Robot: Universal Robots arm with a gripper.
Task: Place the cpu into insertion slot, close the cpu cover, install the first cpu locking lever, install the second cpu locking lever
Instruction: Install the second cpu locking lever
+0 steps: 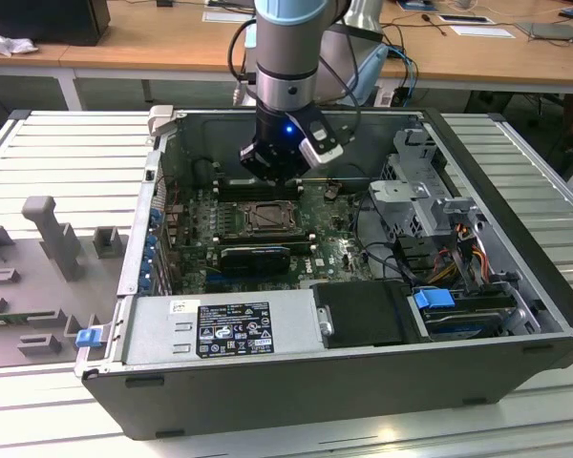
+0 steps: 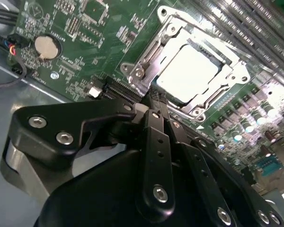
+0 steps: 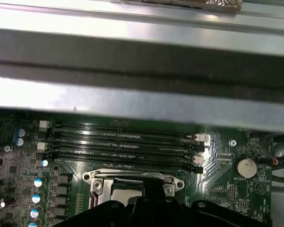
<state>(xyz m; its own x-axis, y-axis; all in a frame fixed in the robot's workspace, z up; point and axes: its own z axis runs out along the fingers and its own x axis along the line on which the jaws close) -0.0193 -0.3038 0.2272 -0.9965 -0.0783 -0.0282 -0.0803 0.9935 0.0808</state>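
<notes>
Right now my gripper [image 2: 155, 100] hangs inside the open computer case [image 1: 516, 277], close above the green motherboard [image 2: 80, 28], fingers [image 2: 157, 142] drawn narrow together and holding nothing. Just past my fingertips sits the cpu [image 2: 188, 71], its pale top lying flat in the insertion slot [image 1: 265, 218], with the cpu cover [image 2: 146, 59] framing it all around. Beyond the socket from me run the long black memory slots [image 3: 123, 139].
</notes>
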